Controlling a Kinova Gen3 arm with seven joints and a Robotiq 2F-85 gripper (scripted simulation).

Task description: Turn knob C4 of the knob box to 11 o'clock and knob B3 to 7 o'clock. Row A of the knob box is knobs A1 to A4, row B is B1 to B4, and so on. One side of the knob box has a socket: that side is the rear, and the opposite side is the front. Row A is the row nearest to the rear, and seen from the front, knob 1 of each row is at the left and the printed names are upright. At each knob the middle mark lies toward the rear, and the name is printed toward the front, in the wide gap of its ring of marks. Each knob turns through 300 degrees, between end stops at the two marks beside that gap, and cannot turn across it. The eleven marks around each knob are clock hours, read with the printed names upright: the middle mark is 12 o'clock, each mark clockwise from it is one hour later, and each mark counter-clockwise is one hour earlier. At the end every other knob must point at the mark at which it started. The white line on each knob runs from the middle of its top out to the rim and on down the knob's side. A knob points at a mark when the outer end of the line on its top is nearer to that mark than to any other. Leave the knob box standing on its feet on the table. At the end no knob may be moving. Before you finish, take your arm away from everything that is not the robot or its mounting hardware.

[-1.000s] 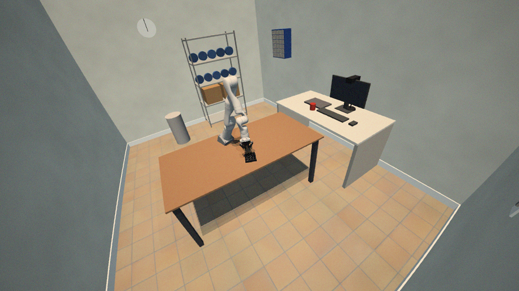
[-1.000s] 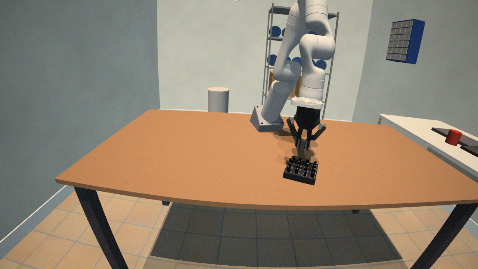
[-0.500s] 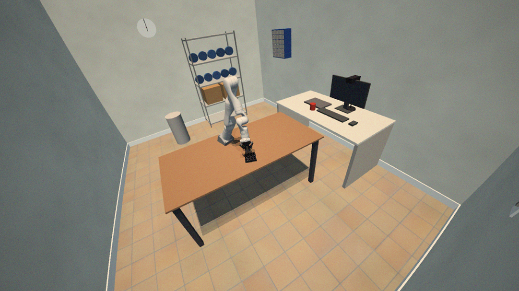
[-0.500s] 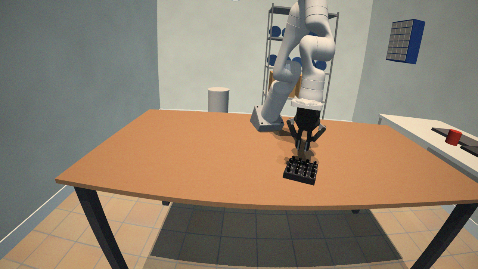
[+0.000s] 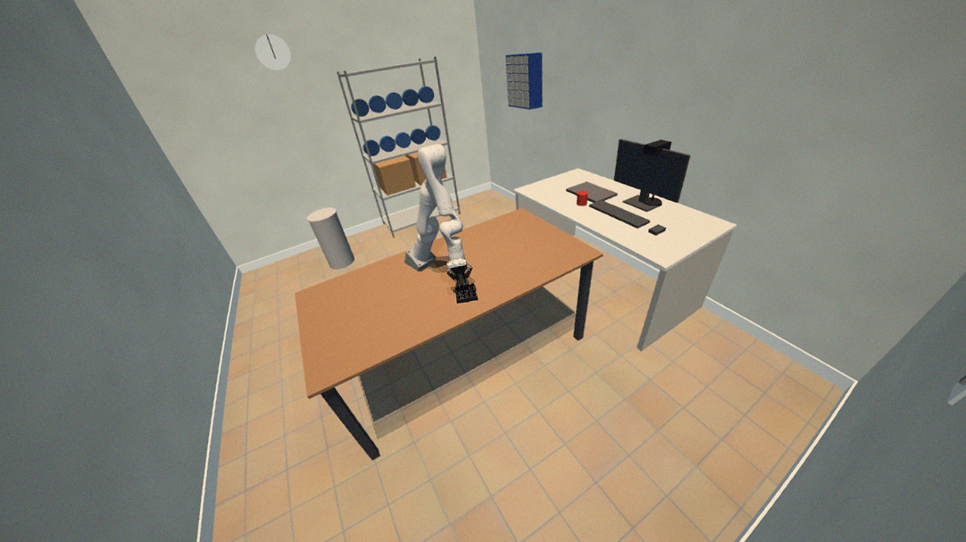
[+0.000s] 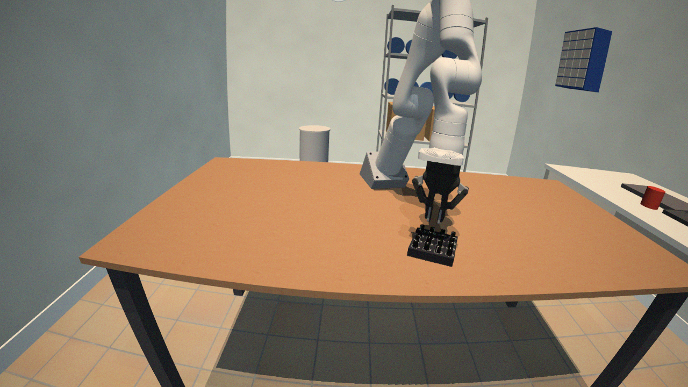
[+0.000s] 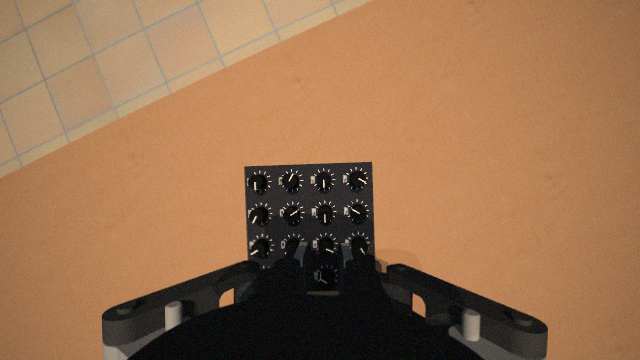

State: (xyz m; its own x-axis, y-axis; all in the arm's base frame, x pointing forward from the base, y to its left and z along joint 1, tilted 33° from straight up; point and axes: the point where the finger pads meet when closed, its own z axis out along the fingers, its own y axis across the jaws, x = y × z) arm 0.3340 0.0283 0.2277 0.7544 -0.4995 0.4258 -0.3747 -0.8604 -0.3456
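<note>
Sixteen-knob layout, 4 x 4, on the knob box (image 5: pixel 466 295) (image 6: pixel 430 256) (image 7: pixel 308 198); box sits flat on the bench (image 5: pixel 371 313) (image 6: pixel 288 216) (image 7: pixel 475 125), nr the long edge facing the ext. cam. Tool (image 5: pixel 462 282) (image 6: pixel 434 221) (image 7: pixel 324 257) hangs pointing down, tips above knob height & apart from the box, w/ a visible gap in the ext. view. From that cam the tips appear just beyond the box's far edge; exact offset over the knobs n/a.

Tool state: fingers slightly spread, narrow gap, nothing pinched. Wrist cam: names print on the L of each knob, so front = L, rear = R, & row A = R-hand col. Knob B3 (image 7: pixel 325 244) shows btwn the two fingertips in that view, not touched; its white line aims to lower R, approx 1 o'clock, so not at 7. Knob B4 (image 7: pixel 327 276) shows further down, btwn the fingers. C4's spot is behind the tool's L-side finger in the wrist pic; can't read its line.

Arm (image 5: pixel 440 193) (image 6: pixel 454 74) reaches over from its base (image 5: pixel 418 261) (image 6: pixel 375 180), bolted on the bench's far side rel. to the ext. cam. Red cup (image 5: pixel 582 199) (image 6: pixel 652 198) is on the white desk (image 5: pixel 543 188) (image 6: pixel 577 179), well apart from the box.
</note>
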